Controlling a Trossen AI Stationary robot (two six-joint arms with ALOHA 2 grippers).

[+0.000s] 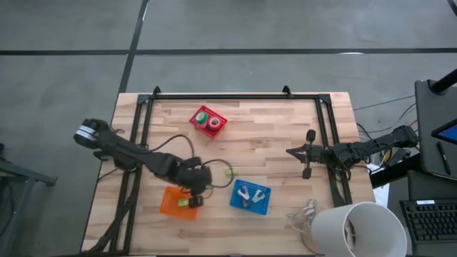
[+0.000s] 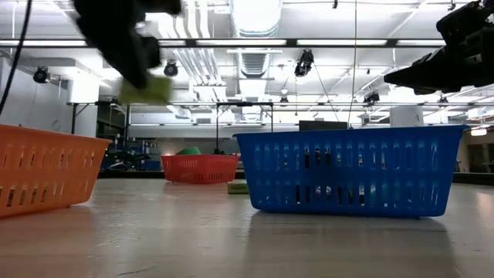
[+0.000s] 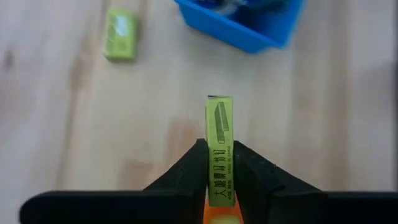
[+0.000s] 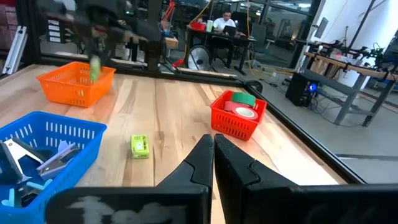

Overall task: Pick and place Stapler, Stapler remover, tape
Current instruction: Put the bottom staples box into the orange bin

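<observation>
My left gripper (image 3: 219, 149) is shut on a small yellow-green box (image 3: 219, 124) and hovers beside the orange basket (image 1: 173, 203), as the low view (image 2: 147, 91) also shows. A second yellow-green box (image 1: 228, 171) lies flat on the wood between the baskets. The green tape roll (image 4: 244, 99) and the pink-red tape roll (image 4: 245, 112) lie in the red basket (image 1: 208, 121). Silvery staple removers (image 4: 18, 152) lie in the blue basket (image 1: 250, 196). My right gripper (image 4: 212, 149) waits shut near the table's right side (image 1: 289, 151). My left gripper pinches the yellow-green box between its two fingers, one finger (image 3: 189, 165) on each broad face, at the box's end nearest the wrist (image 3: 219, 168). The fingers come from above, slanting down. The box is lifted clear, beside the orange basket (image 2: 46, 174).
Three baskets stand on the wooden table: orange at the near left, blue (image 2: 347, 170) at the near centre, red (image 2: 201, 166) toward the far edge. A black frame (image 1: 228, 96) edges the table. A white cylinder (image 1: 353, 228) stands at the near right corner. A person sits beyond the table (image 4: 225, 22).
</observation>
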